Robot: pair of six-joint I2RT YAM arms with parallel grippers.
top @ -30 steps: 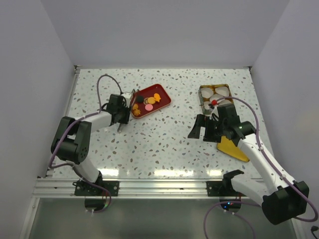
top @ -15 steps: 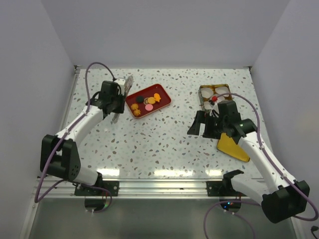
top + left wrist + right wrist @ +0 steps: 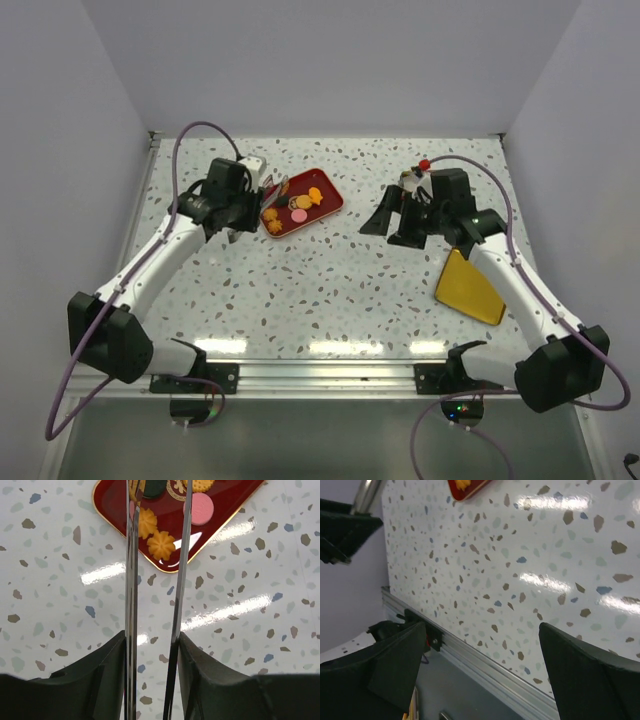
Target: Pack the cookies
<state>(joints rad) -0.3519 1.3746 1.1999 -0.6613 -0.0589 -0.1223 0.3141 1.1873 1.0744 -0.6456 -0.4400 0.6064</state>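
Your left gripper [image 3: 273, 193] hangs over the near-left end of the red tray [image 3: 330, 205], which lies toward the far left of the table [image 3: 330, 290]. Its long thin fingers [image 3: 182, 555] point down the length of the tray and are parted only a little. That narrow gap suits small pieces, as it lets the blades straddle one biscuit without pushing its neighbours. In the wrist view nothing is pinched along the part of the blades that shows, but the very tips run off the top edge, so check them before you trust that.

The cookies [image 3: 147, 522] all lie in the tray. A ribbed orange one and a flower-shaped orange one [image 3: 164, 545] sit between the blades near the tray's near corner. The pink one [image 3: 200, 507] is just outside the right blade, and darker ones lie further in.

Your right gripper [image 3: 383, 228] is spread wide and empty, held above bare table between the tray and the right side. From there it looks placed to receive or to wait, not to pick. A flat yellow sheet [image 3: 468, 290], perhaps a lid, lies near the right edge. The right arm hides whatever sits behind it, so you cannot see where the cookies are meant to go. By this look, packing has not got far.
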